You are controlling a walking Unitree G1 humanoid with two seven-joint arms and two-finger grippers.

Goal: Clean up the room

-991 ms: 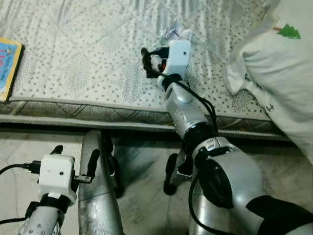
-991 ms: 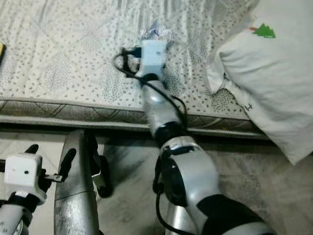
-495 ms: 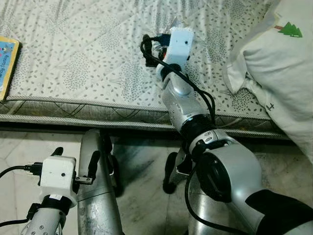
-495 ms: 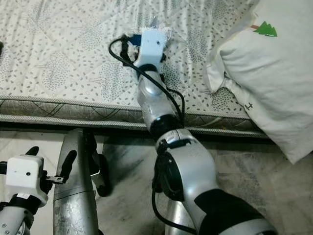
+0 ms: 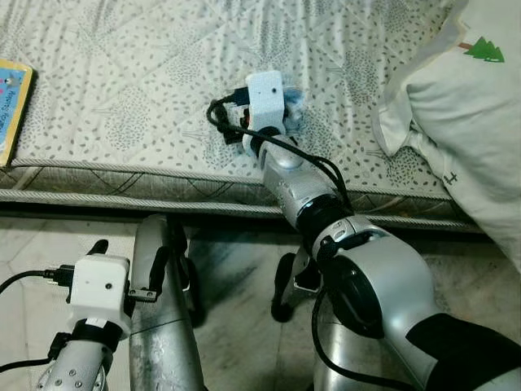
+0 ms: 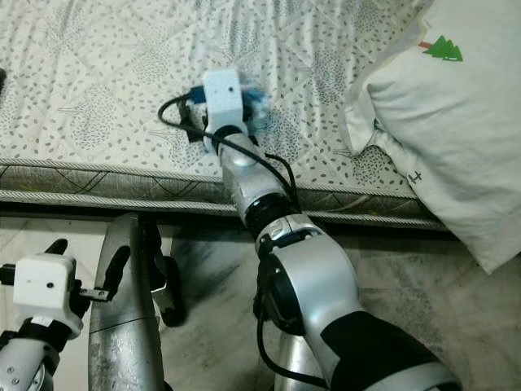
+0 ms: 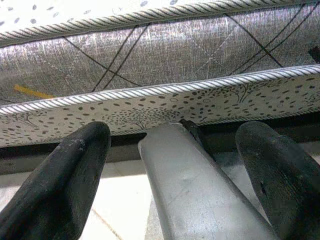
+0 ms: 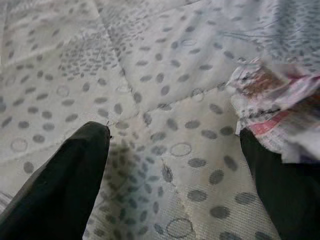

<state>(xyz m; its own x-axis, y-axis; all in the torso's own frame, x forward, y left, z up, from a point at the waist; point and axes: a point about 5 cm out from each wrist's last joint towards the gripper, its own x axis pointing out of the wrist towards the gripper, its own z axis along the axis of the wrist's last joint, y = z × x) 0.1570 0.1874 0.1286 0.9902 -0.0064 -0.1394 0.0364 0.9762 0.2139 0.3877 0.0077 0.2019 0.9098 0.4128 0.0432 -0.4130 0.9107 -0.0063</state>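
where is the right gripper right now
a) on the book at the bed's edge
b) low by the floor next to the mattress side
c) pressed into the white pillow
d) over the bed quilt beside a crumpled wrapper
d: the right gripper sits open over the dotted quilt, with the crumpled wrapper beside one finger, apart from the pillow and the book.

On the mattress (image 5: 146,90), a book (image 5: 15,106) lies left, a pillow (image 5: 468,114) right.
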